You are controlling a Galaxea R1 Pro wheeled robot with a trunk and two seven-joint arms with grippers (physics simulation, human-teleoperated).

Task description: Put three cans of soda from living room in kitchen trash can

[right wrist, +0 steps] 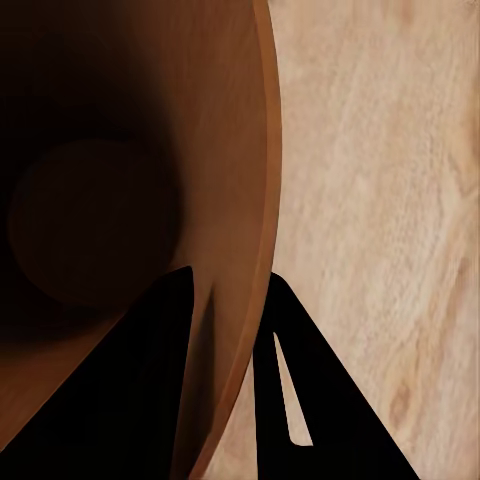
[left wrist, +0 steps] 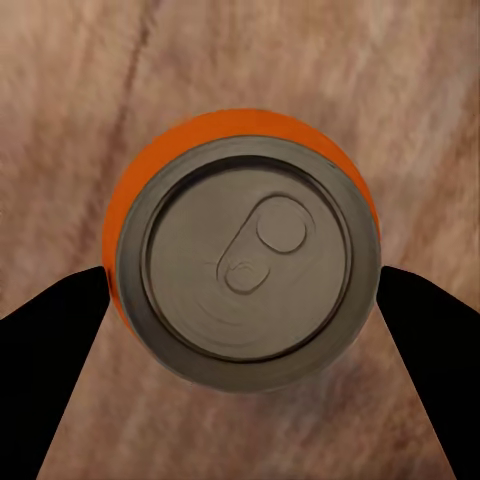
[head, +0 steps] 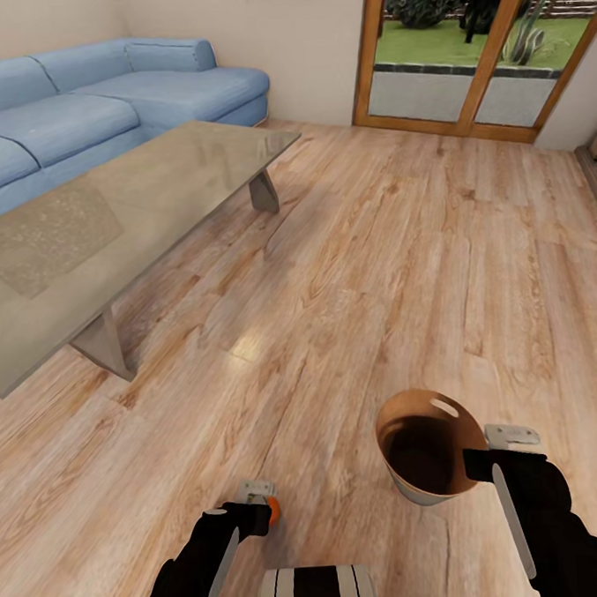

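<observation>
**Orange can in the left claw, bin in the right, floor between them**

Head view: the left gripper (head: 258,506) holds an orange soda can (head: 273,510) low over the wood plank floor (head: 332,270), of which just a sliver shows past the fingers. The trash can (head: 428,445) hangs from the right gripper (head: 489,460), mouth up and tilted a little, its copper inside dark. The bin lies to the right of the can, near but apart, at about the same height. The glass table (head: 109,231) and blue sofa (head: 84,108) stand well off to the left.

Left wrist view: the can's grey end and pull tab face the camera, so its long axis runs along the claw. The fingers (left wrist: 50,350) press the can's two sides, closed on it.

Right wrist view: the claw is pinched narrow on the bin's wall, one finger (right wrist: 150,380) inside, the other outside. No can is discernible in the dark inside.

The drop turns on carrying the left claw rightward until the can is over the bin's mouth.
</observation>
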